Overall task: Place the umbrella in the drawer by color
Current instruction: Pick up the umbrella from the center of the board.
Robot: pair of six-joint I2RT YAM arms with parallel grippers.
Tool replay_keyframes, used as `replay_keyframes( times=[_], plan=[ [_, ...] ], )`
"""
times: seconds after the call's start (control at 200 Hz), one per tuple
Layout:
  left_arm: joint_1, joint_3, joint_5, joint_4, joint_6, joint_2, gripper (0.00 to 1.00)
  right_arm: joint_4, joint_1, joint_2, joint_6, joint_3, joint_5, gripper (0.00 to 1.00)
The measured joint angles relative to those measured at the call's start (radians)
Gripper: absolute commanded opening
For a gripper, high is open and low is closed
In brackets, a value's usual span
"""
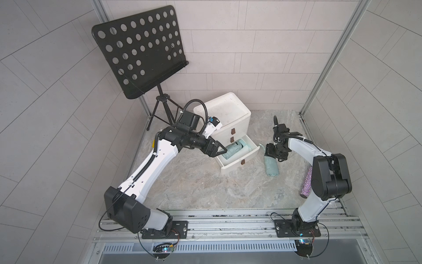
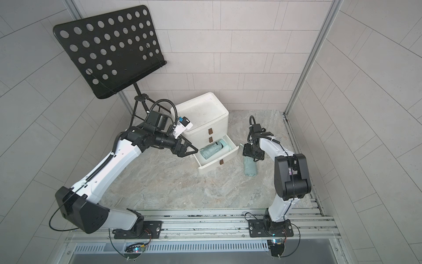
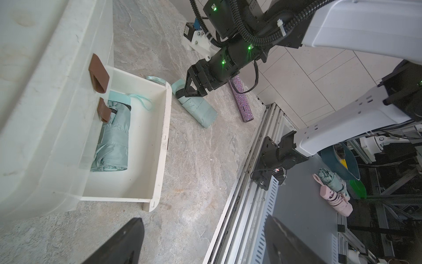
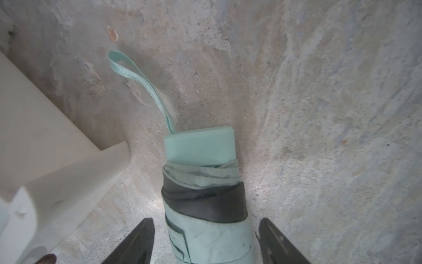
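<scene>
Bottom drawer (image 1: pixel 239 162) of the white drawer unit (image 1: pixel 228 107) is pulled out toward the near right; the two drawers above it are shut. One mint umbrella (image 3: pixel 114 141), folded, lies inside it along the back.

Second mint umbrella (image 1: pixel 271 168) lies flat on the table (image 1: pixel 194 182), just right of the open drawer, apart from it, handle end pointing far. Its strap (image 4: pixel 137 77) trails on the table toward the drawer corner.

Right gripper (image 3: pixel 191 92) is low over that umbrella's handle end. Jaws are released, one on each side of the folded canopy; the right wrist view shows a gap on both sides and no contact.

Left gripper (image 1: pixel 221 150) hovers at the left edge of the open drawer, jaws spread and holding nothing.

Purple glitter object (image 1: pixel 307 182) lies at the right edge of the table, partly hidden behind the right arm's elbow. Black music stand (image 1: pixel 139 50) stands in the far left corner.
</scene>
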Motion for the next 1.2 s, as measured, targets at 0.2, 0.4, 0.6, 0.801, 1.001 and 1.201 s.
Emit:
replay_keyframes(
  times=[0.2,0.4,0.6,0.801,1.001,1.201],
  plan=[
    [0.0,-0.003,-0.006,0.0,0.0,0.0,0.89,-0.019,0.012,0.038,-0.019,0.008,0.031,0.75],
    [0.0,-0.004,-0.006,0.0,0.0,0.0,0.89,-0.016,0.019,0.089,-0.024,0.022,0.018,0.75],
    [0.0,-0.006,-0.006,0.001,0.0,0.0,0.89,-0.001,0.023,0.142,-0.026,0.035,-0.005,0.73],
    [0.0,-0.006,-0.007,0.001,0.0,0.0,0.89,0.009,0.02,0.156,-0.026,0.034,-0.02,0.65],
    [0.0,-0.006,-0.007,0.003,0.0,0.0,0.89,0.018,0.019,0.138,-0.028,0.024,-0.03,0.4],
    [0.0,-0.006,-0.007,0.003,0.0,0.0,0.89,0.034,0.019,0.076,-0.022,-0.015,-0.047,0.35]
  ],
)
